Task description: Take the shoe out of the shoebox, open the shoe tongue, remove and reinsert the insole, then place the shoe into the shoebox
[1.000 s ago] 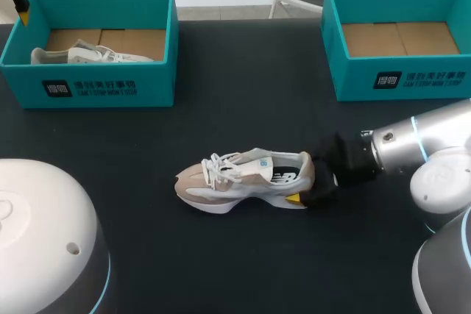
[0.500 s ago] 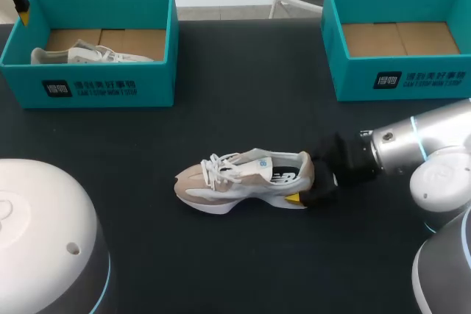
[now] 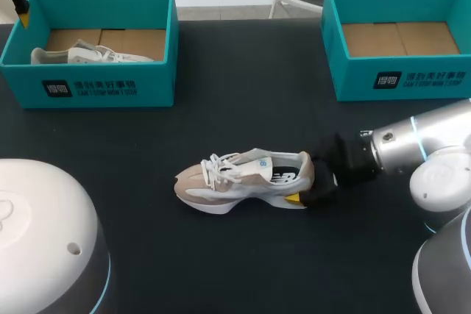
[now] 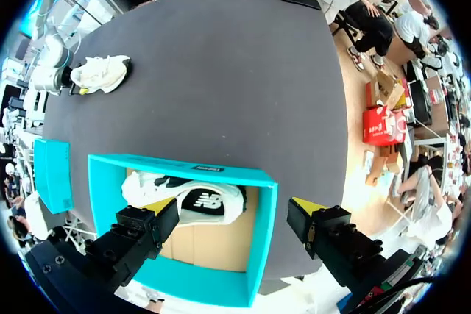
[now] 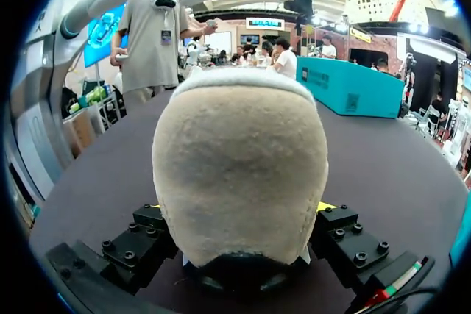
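Right end effector (image 3: 307, 182) clamps the shoe (image 3: 235, 178) by its heel; left end effector (image 4: 235, 207) hangs wide open. Pin the heel steady for lifting the tongue.

The shoe (image 3: 246, 180) lies in the middle of the counter (image 3: 243, 86). The right pincer (image 3: 313, 179) clamps its heel and bars approach from that end. Bare counter borders its toe and both long sides. The left shoebox (image 3: 103, 86) holds a second shoe (image 3: 88, 54), with the left pincer (image 4: 232, 207) spread wide above it. The right shoebox (image 3: 401, 79) stands open-topped, its floor bare.

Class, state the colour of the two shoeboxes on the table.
Teal, both the left shoebox and the right shoebox; clearest in the head view.
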Controlling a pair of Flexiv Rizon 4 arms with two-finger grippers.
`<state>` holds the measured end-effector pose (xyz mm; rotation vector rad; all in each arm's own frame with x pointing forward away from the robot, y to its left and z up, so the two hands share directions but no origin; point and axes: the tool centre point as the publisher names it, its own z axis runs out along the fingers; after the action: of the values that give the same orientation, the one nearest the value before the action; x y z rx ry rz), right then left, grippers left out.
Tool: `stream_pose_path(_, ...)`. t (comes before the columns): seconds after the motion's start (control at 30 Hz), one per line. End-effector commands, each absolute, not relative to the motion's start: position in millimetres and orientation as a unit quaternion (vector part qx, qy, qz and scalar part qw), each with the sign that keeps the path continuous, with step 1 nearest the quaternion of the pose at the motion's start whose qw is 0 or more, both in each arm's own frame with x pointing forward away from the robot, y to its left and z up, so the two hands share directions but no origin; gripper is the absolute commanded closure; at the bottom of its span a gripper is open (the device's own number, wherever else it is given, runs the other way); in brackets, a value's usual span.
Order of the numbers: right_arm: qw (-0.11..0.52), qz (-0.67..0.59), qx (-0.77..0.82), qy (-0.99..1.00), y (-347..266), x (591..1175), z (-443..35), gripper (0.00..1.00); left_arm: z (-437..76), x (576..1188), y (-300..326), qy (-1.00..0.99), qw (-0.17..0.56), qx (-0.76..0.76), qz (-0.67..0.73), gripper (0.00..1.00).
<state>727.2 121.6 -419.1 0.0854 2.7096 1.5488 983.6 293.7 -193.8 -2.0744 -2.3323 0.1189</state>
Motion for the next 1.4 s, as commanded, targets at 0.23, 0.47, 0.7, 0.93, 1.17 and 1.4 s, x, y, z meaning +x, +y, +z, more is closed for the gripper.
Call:
stream_pose_path(0.23,0.011,0.496,0.027,0.868,124,728,-421,1.00,-164,910,241,-0.915,-0.006,-0.402,-0.023,0.00)
stream_pose_path(0.47,0.011,0.496,0.027,0.868,124,728,-421,1.00,-158,890,207,-0.996,-0.008,-0.079,-0.028,0.00)
stream_pose_path(0.7,0.011,0.496,0.027,0.868,124,728,-421,1.00,-158,890,207,-0.996,-0.008,-0.079,-0.028,0.00)
stream_pose_path(0.93,0.011,0.496,0.027,0.868,124,728,-421,1.00,-158,890,207,-0.996,-0.008,-0.079,-0.028,0.00)
stream_pose_path(1.17,0.011,0.496,0.027,0.868,124,728,-421,1.00,-158,867,163,-0.979,-0.004,0.190,0.075,0.00)
stream_pose_path(1.4,0.011,0.496,0.027,0.868,124,728,-421,1.00,-155,851,123,-0.921,0.000,0.378,0.099,0.00)
